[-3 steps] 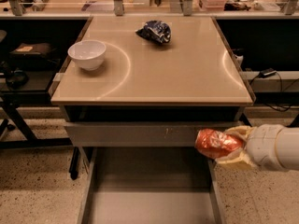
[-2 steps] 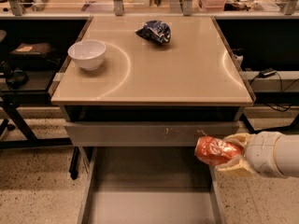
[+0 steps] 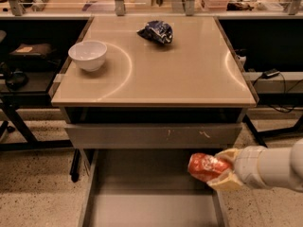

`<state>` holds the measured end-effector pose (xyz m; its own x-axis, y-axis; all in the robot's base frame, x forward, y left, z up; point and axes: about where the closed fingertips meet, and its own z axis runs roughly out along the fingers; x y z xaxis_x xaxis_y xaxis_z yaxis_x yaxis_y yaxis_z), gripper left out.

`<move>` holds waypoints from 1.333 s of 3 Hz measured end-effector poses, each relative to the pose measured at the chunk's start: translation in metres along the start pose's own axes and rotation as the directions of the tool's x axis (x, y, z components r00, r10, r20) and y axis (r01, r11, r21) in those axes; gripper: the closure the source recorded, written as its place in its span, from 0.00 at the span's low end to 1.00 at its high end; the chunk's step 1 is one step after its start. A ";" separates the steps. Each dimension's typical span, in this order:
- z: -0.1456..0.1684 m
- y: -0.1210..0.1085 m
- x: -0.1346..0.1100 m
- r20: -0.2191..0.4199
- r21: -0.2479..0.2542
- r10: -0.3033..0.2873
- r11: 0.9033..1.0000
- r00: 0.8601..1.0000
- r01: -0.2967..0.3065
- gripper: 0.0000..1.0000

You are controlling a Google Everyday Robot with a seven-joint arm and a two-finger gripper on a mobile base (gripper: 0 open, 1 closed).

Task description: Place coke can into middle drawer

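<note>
The coke can [image 3: 204, 166], orange-red with white markings, lies on its side in my gripper [image 3: 222, 170]. The pale fingers [image 3: 229, 184] are shut on its right end. The arm comes in from the right edge of the camera view. The can hangs over the right side of the open middle drawer [image 3: 151, 207], a wide shallow grey metal drawer pulled out below the table, just above its right wall. The drawer floor is bare where it shows.
Above the open drawer is a shut drawer front [image 3: 151, 135] with pale scratches. On the beige tabletop [image 3: 189, 74] stand a white bowl [image 3: 88, 55] at the left and a dark blue snack bag [image 3: 156, 32] at the back. Dark shelves flank the table.
The gripper with the can has moved down and slightly left, from level with the upper drawer front to over the open drawer's right side.
</note>
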<state>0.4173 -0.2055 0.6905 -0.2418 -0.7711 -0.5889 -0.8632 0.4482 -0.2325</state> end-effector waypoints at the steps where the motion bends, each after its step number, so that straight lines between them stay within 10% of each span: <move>1: 0.074 0.037 0.049 -0.027 -0.078 0.095 0.992 0.995 -0.097 1.00; 3: 0.175 0.062 0.081 0.059 -0.087 0.195 0.978 0.979 -0.189 1.00; 4: 0.175 0.062 0.081 0.058 -0.087 0.195 0.978 0.979 -0.189 1.00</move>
<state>0.4217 -0.1611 0.4929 -0.3791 -0.6412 -0.6671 -0.8371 0.5450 -0.0481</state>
